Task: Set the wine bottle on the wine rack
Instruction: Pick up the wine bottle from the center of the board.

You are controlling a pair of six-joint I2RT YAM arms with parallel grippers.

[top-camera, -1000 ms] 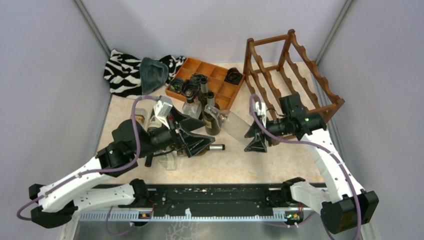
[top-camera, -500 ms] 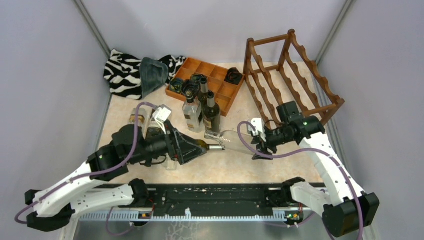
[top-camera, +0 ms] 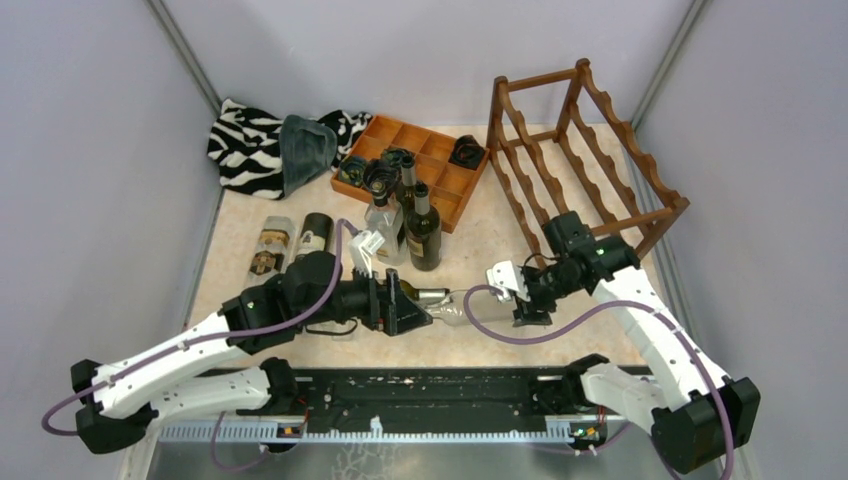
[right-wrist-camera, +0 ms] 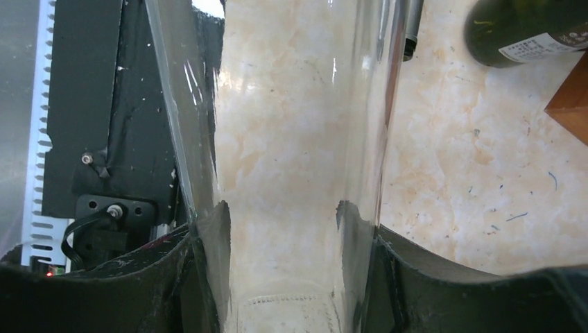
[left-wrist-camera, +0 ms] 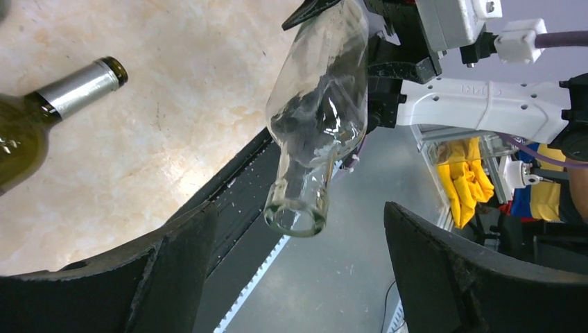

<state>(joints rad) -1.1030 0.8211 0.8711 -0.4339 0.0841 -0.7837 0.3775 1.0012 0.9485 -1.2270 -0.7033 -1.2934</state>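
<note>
Right pincer point(right-wrist-camera: 281, 229) pinching clear empty glass wine bottle point(right-wrist-camera: 291, 139) across its body, both fingers on the glass. Bottle lifted off beige marbled surface point(top-camera: 450, 345), roughly level, neck toward left arm. Left pincer point(left-wrist-camera: 298, 215) spread wide; bottle mouth sits between its fingers point(left-wrist-camera: 444, 270), touching neither. Olive-green bottle with silver foil neck point(left-wrist-camera: 80, 87) lies on surface just beside. Reddish-brown wooden wine rack with scalloped rails point(top-camera: 497, 115) stands far right, apart from held bottle.
</note>
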